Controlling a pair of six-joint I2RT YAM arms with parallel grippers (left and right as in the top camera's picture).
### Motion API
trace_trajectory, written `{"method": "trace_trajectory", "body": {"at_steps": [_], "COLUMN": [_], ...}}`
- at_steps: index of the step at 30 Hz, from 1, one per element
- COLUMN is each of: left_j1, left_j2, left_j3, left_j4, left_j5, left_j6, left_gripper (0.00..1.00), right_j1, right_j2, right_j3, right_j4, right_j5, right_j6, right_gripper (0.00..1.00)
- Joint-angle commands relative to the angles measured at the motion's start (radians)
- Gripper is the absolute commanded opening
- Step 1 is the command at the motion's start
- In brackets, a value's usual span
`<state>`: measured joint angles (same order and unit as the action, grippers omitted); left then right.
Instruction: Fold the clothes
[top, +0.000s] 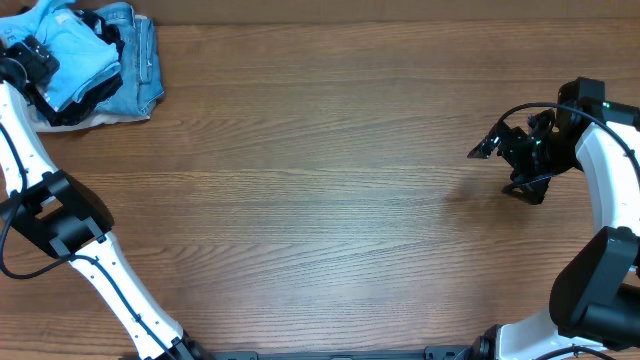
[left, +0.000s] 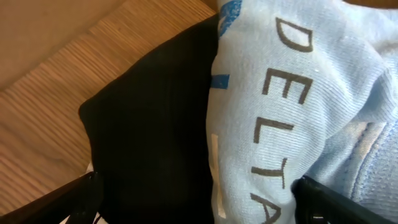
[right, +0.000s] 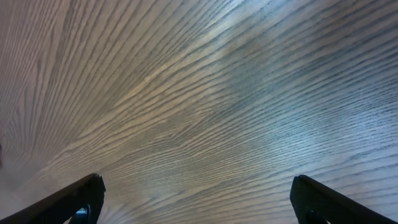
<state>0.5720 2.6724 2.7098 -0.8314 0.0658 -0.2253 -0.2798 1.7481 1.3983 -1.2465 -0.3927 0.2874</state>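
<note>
The clothes, a light sky-blue T-shirt (top: 72, 55), lie folded on top of a pile in the table's far left corner. My left gripper (top: 35, 58) hovers over that pile. In the left wrist view the T-shirt (left: 280, 93) shows dark lettering, and the gripper (left: 199, 202) stands wide open just above it and a black garment (left: 149, 124), gripping neither. My right gripper (top: 507, 168) hangs open over bare wood at the right. The right wrist view shows that gripper (right: 199, 199) with only wood grain between its fingers.
Blue denim jeans (top: 138, 62) and the black garment (top: 78, 108) lie under the T-shirt, with a bit of white cloth (top: 45, 124) at the pile's front edge. The wooden table (top: 320, 200) stretches between both arms.
</note>
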Motion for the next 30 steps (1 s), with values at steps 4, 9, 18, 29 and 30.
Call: {"method": "trace_trajectory", "body": {"at_steps": [4, 9, 18, 29, 30], "left_j1": [-0.011, -0.012, -0.069, -0.179, -0.182], "left_j2": [-0.214, -0.328, -0.272, -0.044, -0.025], "left_j3": [-0.003, -0.003, -0.006, -0.006, -0.006], "left_j4": [-0.013, -0.001, 0.014, 0.035, 0.032], "left_j5": [0.007, 0.154, 0.077, 0.027, 0.027], "left_j6": [-0.093, -0.095, -0.13, -0.099, -0.092], "left_gripper": [1.0, 0.5, 0.04, 0.04, 0.04], "right_j1": [-0.001, -0.001, -0.001, -0.001, -0.001], "right_j2": [-0.004, -0.004, -0.004, -0.004, -0.004], "right_j3": [-0.005, -0.005, -0.005, -0.005, -0.005], "right_j4": [-0.001, 0.0, 0.006, -0.003, -0.006], "right_j5": [-0.002, -0.002, -0.002, -0.002, -0.002], "right_j6": [-0.005, -0.032, -0.034, -0.034, -0.034], "right_gripper": [1.0, 1.0, 1.0, 1.0, 1.0]}}
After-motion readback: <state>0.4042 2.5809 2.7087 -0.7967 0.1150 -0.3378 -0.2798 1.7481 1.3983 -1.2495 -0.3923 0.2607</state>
